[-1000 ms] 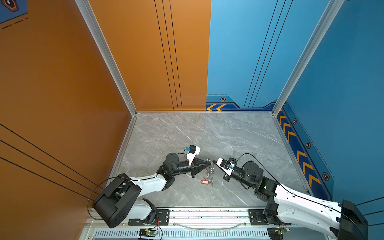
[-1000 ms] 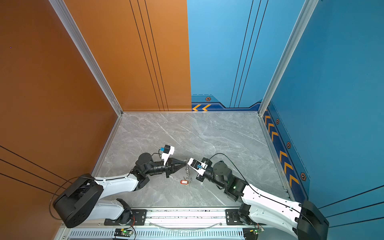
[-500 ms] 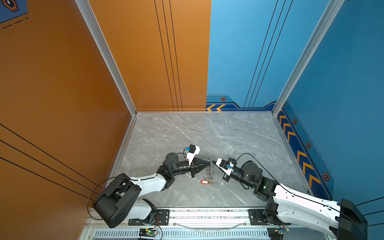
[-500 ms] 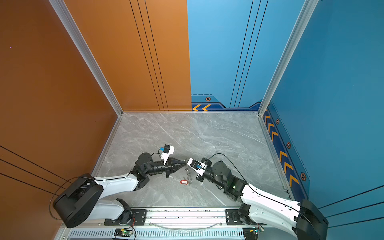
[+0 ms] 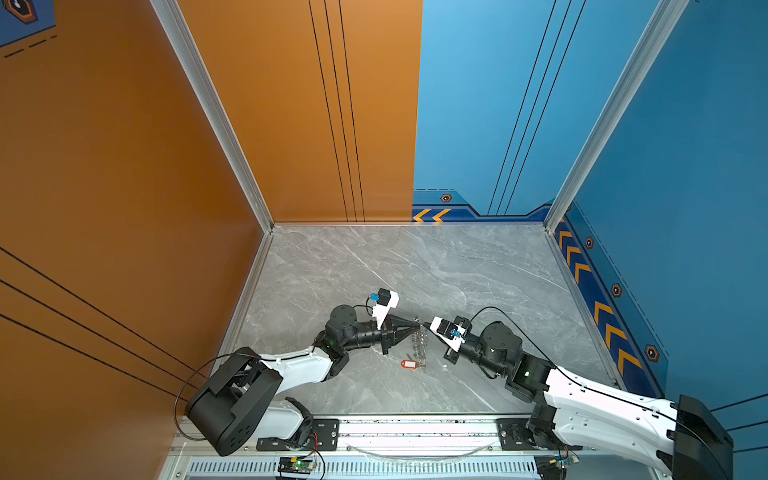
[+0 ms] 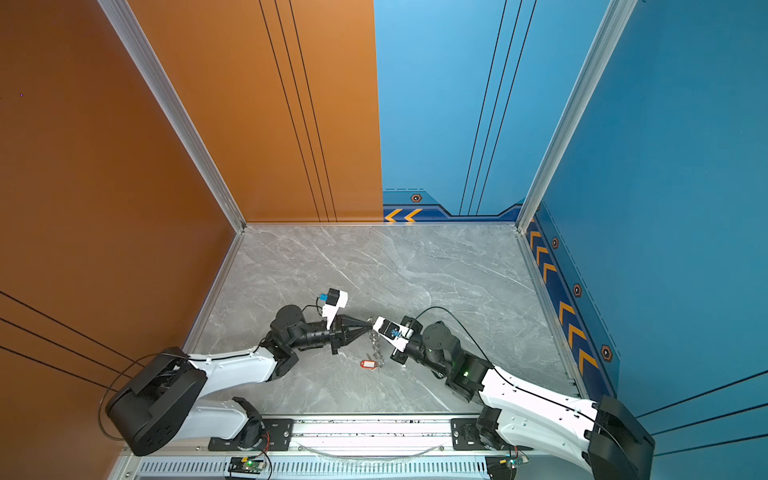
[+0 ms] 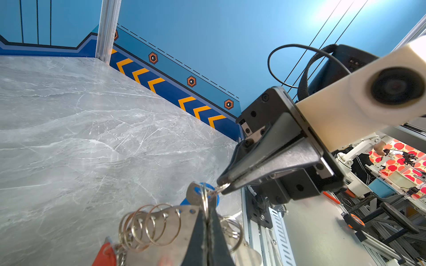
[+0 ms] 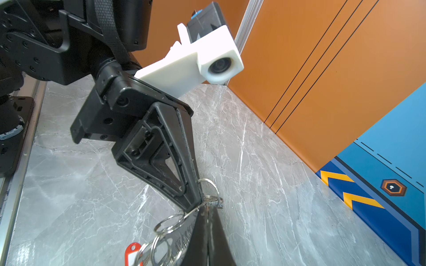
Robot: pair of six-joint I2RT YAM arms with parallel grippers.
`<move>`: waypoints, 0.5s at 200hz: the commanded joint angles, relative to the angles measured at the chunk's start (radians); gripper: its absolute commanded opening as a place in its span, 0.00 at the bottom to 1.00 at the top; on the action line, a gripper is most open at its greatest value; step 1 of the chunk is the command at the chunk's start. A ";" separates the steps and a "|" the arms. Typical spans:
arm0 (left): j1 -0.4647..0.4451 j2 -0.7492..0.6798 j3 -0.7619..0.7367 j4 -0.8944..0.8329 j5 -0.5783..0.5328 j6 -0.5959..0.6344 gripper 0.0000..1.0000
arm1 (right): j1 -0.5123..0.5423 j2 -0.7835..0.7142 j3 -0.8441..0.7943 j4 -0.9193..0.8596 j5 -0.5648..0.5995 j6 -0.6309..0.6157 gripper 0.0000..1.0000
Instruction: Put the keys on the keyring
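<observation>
left claw (image 8: 197,202): it is being pressed shut on a thin silver ring at the rim of the keyring (image 7: 184,222), with no gap showing between its fingers.
right claw (image 7: 224,183): it is being squeezed shut on a small shiny ring joined to the blue-tag key (image 7: 192,195); its tip is being pointed at the left claw's tip, and the two tips are nearly touching.
keyring: the flat grey plate is being held up by its top end over the grey table (image 5: 374,266), between the middle of the table and the edge where the arms are fixed; the rest is being left to hang down.
split rings (image 7: 149,226): many round silver rings are being carried along the plate's rim, bunched close together.
blue-tag key: it is being held at the top of the keyring, just beside the ring in the left claw; its blue tag is being half hidden behind the silver key.
red tag (image 5: 409,364): it is being seen just beside the low end of the keyring, on the left arm's side; whether it is lying on the table or only hanging cannot be told.
</observation>
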 commanded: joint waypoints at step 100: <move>-0.014 0.007 0.024 0.053 0.070 -0.003 0.00 | 0.014 0.039 0.024 -0.004 0.084 -0.027 0.00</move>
